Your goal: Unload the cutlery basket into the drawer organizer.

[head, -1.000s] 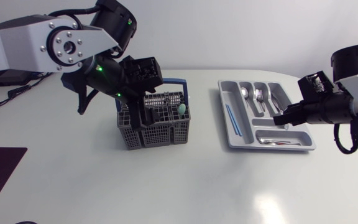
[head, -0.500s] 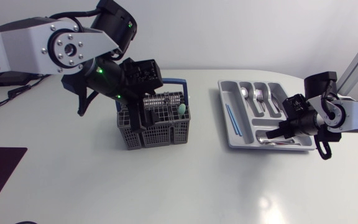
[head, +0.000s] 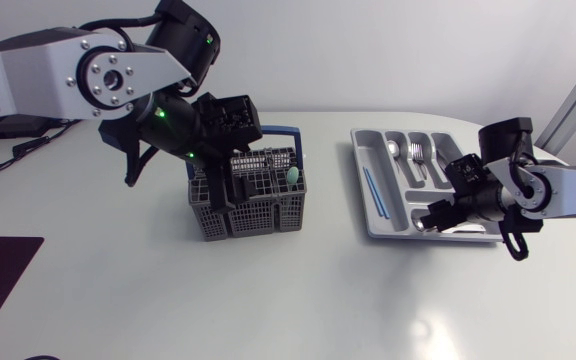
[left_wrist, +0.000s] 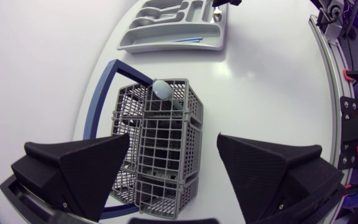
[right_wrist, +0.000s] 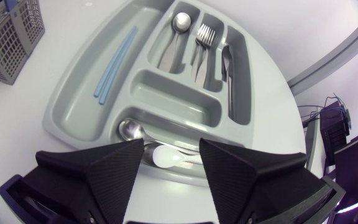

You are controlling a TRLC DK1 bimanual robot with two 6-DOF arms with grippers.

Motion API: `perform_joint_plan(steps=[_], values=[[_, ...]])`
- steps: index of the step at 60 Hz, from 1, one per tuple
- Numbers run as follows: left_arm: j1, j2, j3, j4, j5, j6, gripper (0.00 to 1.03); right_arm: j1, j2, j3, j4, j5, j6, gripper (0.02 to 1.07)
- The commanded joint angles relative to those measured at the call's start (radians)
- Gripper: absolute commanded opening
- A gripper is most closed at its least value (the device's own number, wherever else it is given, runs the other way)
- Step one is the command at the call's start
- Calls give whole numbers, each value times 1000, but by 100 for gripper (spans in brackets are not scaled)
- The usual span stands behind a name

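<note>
Descent of the right arm was the only change. A second earlier the right gripper [head: 433, 218] hung higher, over the right part of the drawer organizer [head: 361, 165]. It then dropped until it sat low over the organizer's near, crosswise compartment. Its fingers stood apart and held nothing. In the right wrist view a metal spoon [right_wrist: 129, 130] and a white-bowled piece [right_wrist: 166, 157] lay in that compartment just beneath them. That suggested a piece just delivered and let go, though the release itself was not seen.

The left arm had not stirred. The left gripper [left_wrist: 173, 142] hovered over the cutlery basket [head: 258, 205] on the left of the bench [head: 268, 300], fingers wide apart and clamped on nothing. A pale round-ended piece [left_wrist: 161, 89] stood in the basket's far right corner, so the unloading was probably unfinished and the next pick likely fell to the left arm.
</note>
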Motion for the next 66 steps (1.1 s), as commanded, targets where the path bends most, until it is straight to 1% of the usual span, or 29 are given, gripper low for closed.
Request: perform_joint_plan(steps=[1,5,8,11,12,14,16,18,22,25,27,29,33,38,42,45,53,60,66], values=[[3,-26,-30,3,6,15,98,59,-132,-1,-53,-10,3,82],[5,-38,-37,1,6,13,98,116,-219,23,-101,-63,26,82],[5,-46,-44,3,6,12,98,149,-273,36,-114,-139,44,82],[5,-55,-54,1,6,10,98,183,-288,54,-124,-158,67,82],[5,-58,-57,1,6,9,98,194,-288,63,-134,-178,75,82],[5,-63,-62,3,6,10,98,206,-285,74,-142,-259,86,82],[6,-66,-68,3,6,10,98,205,-273,83,-137,-314,98,82],[6,-69,-73,1,6,9,98,205,-244,100,-139,-330,119,81],[6,-77,-82,3,6,9,98,208,-193,128,-134,-411,138,81],[8,-86,-93,3,6,9,98,217,-155,149,-127,-429,156,77],[9,-92,-102,3,6,10,98,231,-126,169,-124,-460,167,75],[12,-97,-109,3,6,9,98,245,-95,192,-110,-497,190,75],[15,-106,-117,3,6,7,98,268,-60,221,-108,-534,208,75],[21,-121,-125,5,6,-13,98,312,-6,263,-98,-543,230,75],[21,-137,-140,8,6,-30,98,343,43,292,-94,-555,236,70],[21,-144,-149,11,9,-45,98,358,71,307,-76,-558,248,68],[34,-163,-174,31,22,-88,98,389,137,355,-71,-569,248,68],[69,-178,-192,78,40,-143,98,392,190,396,-75,-590,248,68],[100,-193,-211,132,52,-191,98,396,229,428,-79,-596,248,65]])
